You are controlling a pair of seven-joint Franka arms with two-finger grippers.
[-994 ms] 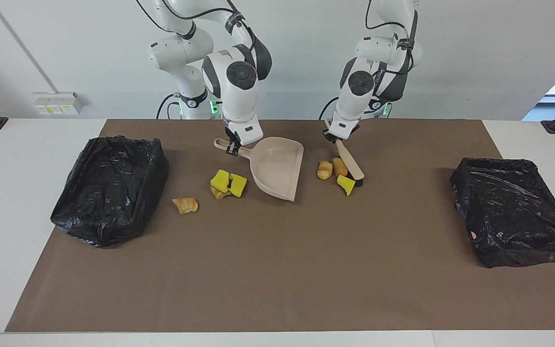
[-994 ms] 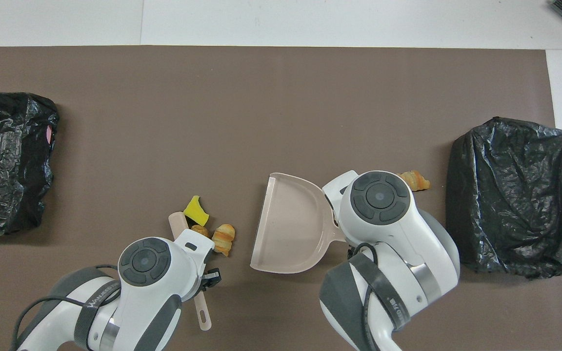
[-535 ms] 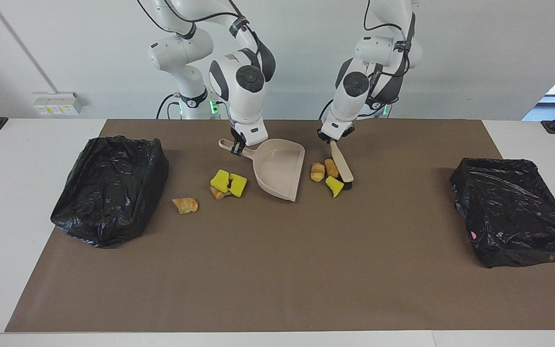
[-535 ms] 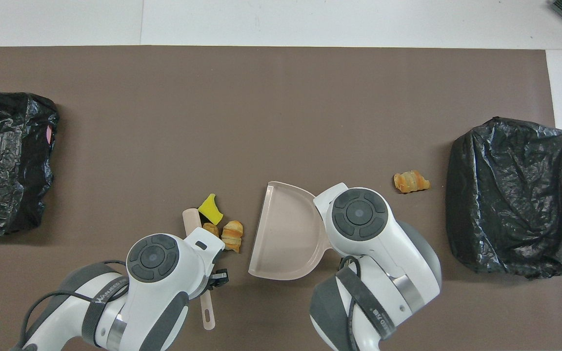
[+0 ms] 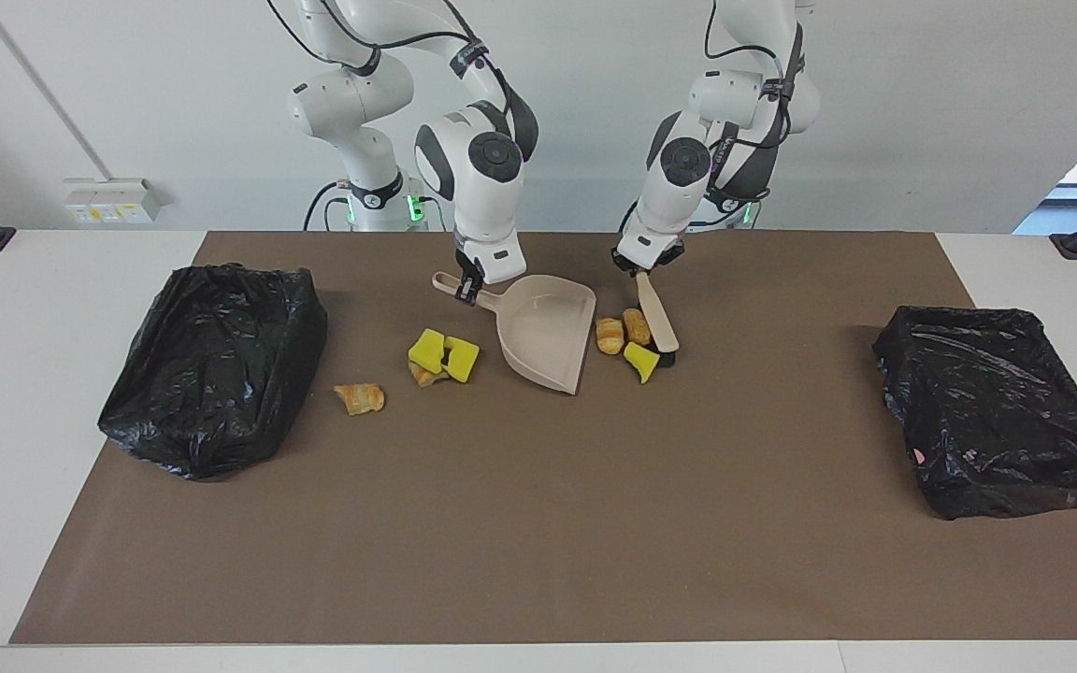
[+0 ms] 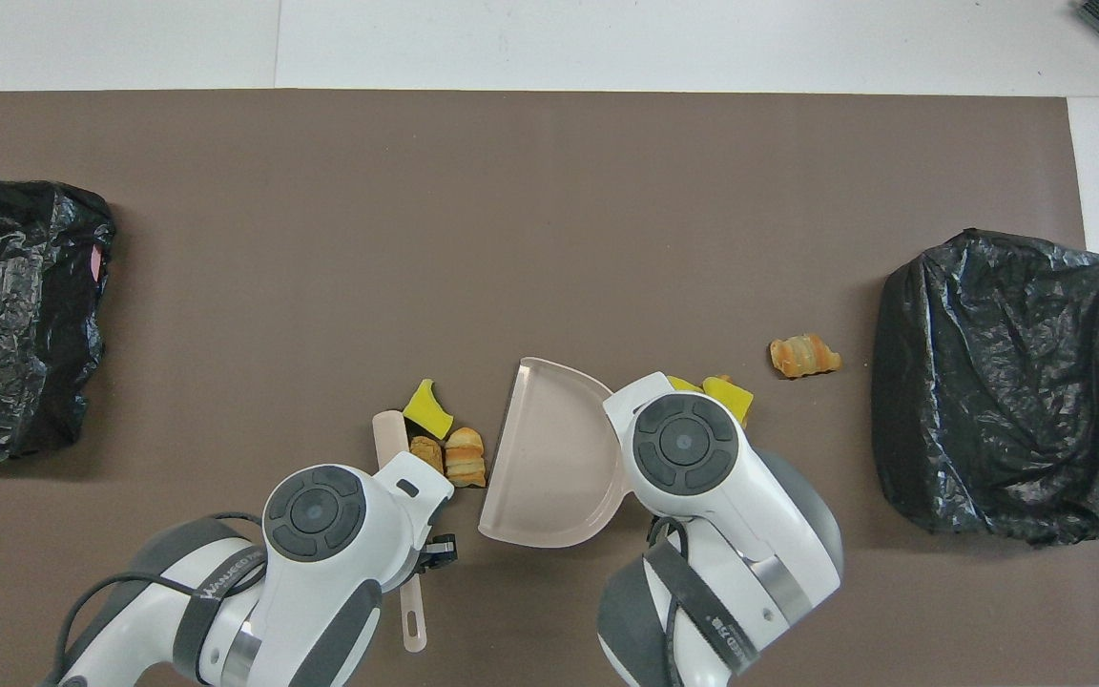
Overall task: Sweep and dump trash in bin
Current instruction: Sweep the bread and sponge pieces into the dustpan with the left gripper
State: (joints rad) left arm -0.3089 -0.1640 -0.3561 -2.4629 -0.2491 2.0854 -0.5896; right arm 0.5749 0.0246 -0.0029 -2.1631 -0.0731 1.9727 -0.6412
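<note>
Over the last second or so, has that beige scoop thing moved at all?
Yes. The dustpan, held by the right gripper, has slid toward the left arm's end of the table, away from the two yellow sponge pieces that stayed put.

The dustpan [image 5: 546, 329] and brush [image 5: 655, 316] were beige. The trash [image 5: 443, 355] was bright yellow and golden-brown. Both bins [image 5: 211, 365] were glossy black on a brown mat [image 5: 538, 523].
</note>
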